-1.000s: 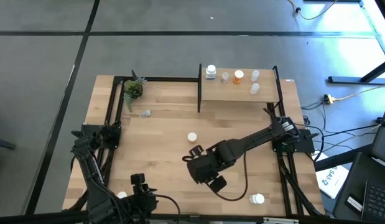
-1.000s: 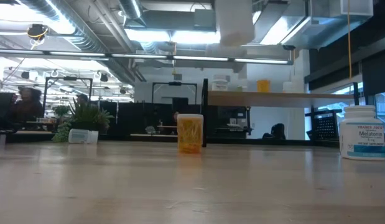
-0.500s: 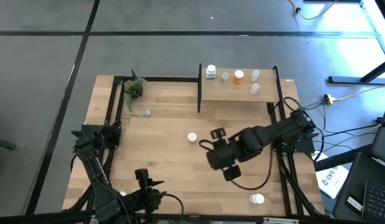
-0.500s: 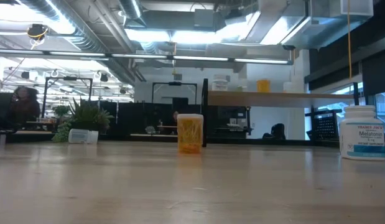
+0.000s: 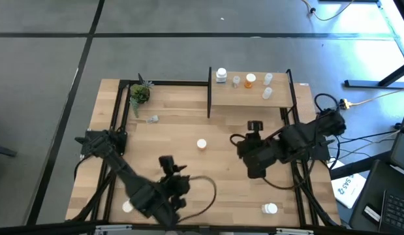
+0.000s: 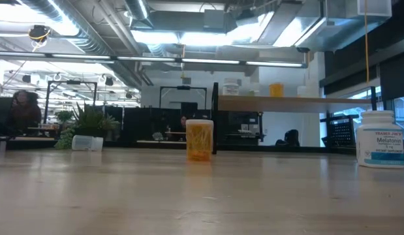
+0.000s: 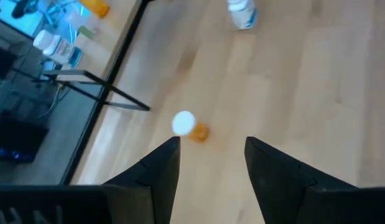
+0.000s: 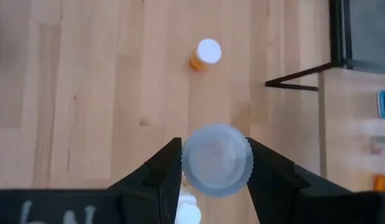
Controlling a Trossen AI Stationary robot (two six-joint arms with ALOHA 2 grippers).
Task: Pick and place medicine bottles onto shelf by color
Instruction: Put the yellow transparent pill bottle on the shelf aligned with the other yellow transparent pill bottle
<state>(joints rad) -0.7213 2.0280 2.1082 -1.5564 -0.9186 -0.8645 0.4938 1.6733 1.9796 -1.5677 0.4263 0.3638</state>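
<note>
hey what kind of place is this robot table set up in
Probably a robotics lab in an open-plan office or workshop: exposed ceiling ducts, rows of desks with a seated person behind, and cables trailing over grey floor beside the table.

orange bottle (image 6: pixel 200 140), white cap (image 8: pixel 209 50), light-wood shelf (image 5: pixel 250 98)

plant (image 5: pixel 139 93): counter's 10 o'clock corner, upright
counter (image 5: pixel 169 150): light wood, black frame
cable (image 5: pixel 365 101): floor, 3 o'clock of counter
person (image 6: pixel 22 108): seated far behind, 9 o'clock
</note>
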